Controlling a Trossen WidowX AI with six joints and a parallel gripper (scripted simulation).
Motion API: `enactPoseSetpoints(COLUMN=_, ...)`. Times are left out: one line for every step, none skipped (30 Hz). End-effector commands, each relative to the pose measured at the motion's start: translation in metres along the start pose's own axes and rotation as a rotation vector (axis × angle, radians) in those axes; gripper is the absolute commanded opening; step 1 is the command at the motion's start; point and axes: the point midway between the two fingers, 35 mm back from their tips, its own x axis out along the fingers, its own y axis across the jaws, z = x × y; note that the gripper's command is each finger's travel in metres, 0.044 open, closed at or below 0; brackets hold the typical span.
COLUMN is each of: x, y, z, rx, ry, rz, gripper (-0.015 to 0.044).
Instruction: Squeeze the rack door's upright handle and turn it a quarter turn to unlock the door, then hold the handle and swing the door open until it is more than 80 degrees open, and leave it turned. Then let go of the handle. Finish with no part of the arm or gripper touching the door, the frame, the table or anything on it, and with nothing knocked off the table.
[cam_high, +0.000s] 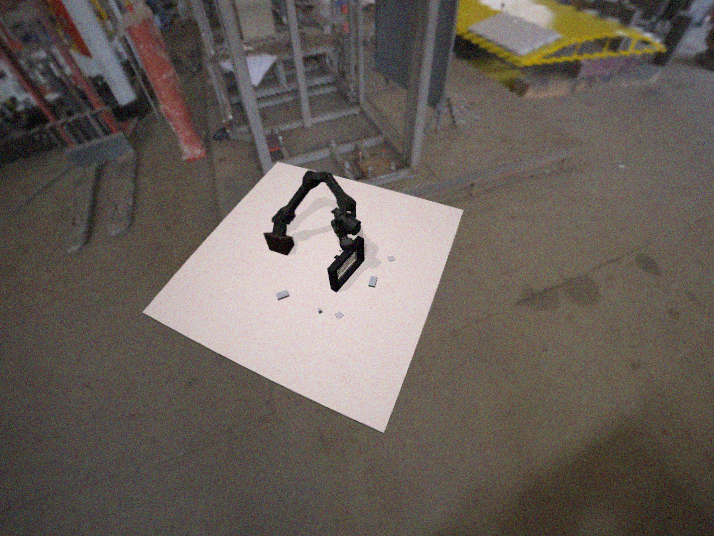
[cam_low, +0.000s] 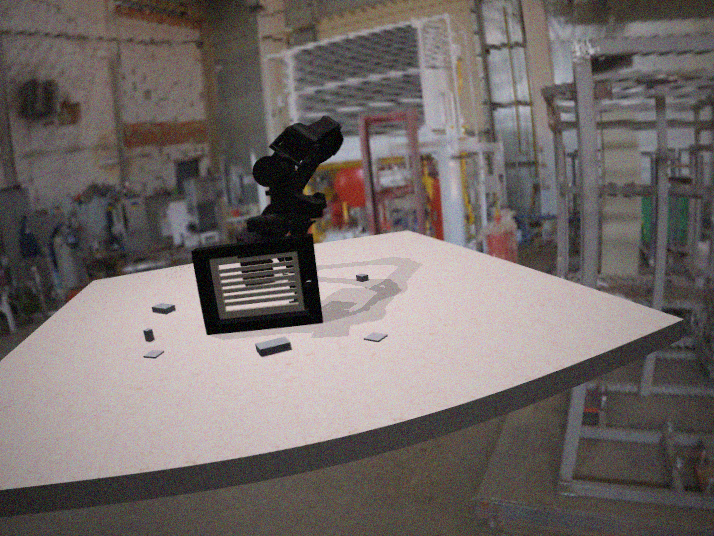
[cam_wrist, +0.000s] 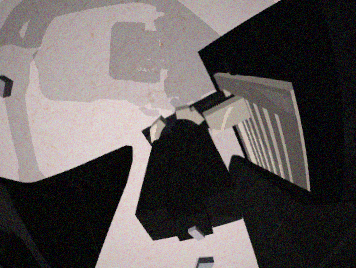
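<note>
Two dark fingers, spread apart at the gripper, apparently released, with no clear sign of a grasp. Down beside the frame now, on the far side in the exterior view, probably for reach to the handle; spread wide, presumably, to clear it or come around it. Standing upright inside that black surround: the slatted door, looking closed, though hard to judge from here. Next, most likely, a careful line-up with fingers either side, and no brushing of the frame. Loose grey block lying flat nearby, well worth avoiding.

Hard to read: a short dark bar, perhaps the handle (black against black, unhelpfully), largely covered by the gripper's middle. Turn angle and finger contact: impossible to tell.
</note>
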Motion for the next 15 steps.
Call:
enactPoseSetpoints(x=0.0010, y=-0.0007, z=-0.0009, rx=0.211, ry=0.004, rz=0.000, gripper=0.0294)
enactPoseSetpoints(x=0.0010, y=-0.0007, z=-0.0009, rx=0.260, ry=0.004, rz=-0.001, gripper=0.0294)
enactPoseSetpoints(x=0.0010, y=-0.0007, z=-0.0009, rx=0.310, ry=0.004, rz=-0.001, gripper=0.0294)
enactPoseSetpoints(x=0.0010, y=-0.0007, z=-0.0008, rx=0.359, ry=0.004, rz=-0.001, gripper=0.0294)
enactPoseSetpoints(x=0.0010, y=-0.0007, z=-0.0008, rx=0.409, ry=0.004, rz=-0.001, gripper=0.0294)
enactPoseSetpoints(x=0.0010, y=-0.0007, z=-0.0008, rx=0.458, ry=0.004, rz=-0.001, gripper=0.0294)
enactPoseSetpoints(x=0.0010, y=-0.0007, z=-0.0008, rx=0.508, ry=0.004, rz=-0.001, gripper=0.0294)
enactPoseSetpoints(x=0.0009, y=-0.0007, z=-0.0008, rx=0.557, ry=0.003, rz=-0.001, gripper=0.0294)
enactPoseSetpoints(x=0.0009, y=-0.0007, z=-0.0007, rx=0.607, ry=0.003, rz=-0.001, gripper=0.0294)
enactPoseSetpoints(x=0.0009, y=-0.0007, z=-0.0007, rx=0.656, ry=0.003, rz=-0.001, gripper=0.0294)
enactPoseSetpoints(x=0.0009, y=-0.0007, z=-0.0007, rx=0.706, ry=0.003, rz=-0.001, gripper=0.0294)
enactPoseSetpoints(x=0.0009, y=-0.0007, z=-0.0007, rx=0.755, ry=0.003, rz=-0.001, gripper=0.0294)
enactPoseSetpoints(x=0.0009, y=-0.0007, z=-0.0007, rx=0.805, ry=0.003, rz=-0.001, gripper=0.0294)
enactPoseSetpoints(x=0.0009, y=-0.0007, z=-0.0006, rx=0.855, ry=0.003, rz=-0.001, gripper=0.0294)
enactPoseSetpoints(x=0.0009, y=-0.0007, z=-0.0006, rx=0.904, ry=0.003, rz=-0.001, gripper=0.0294)
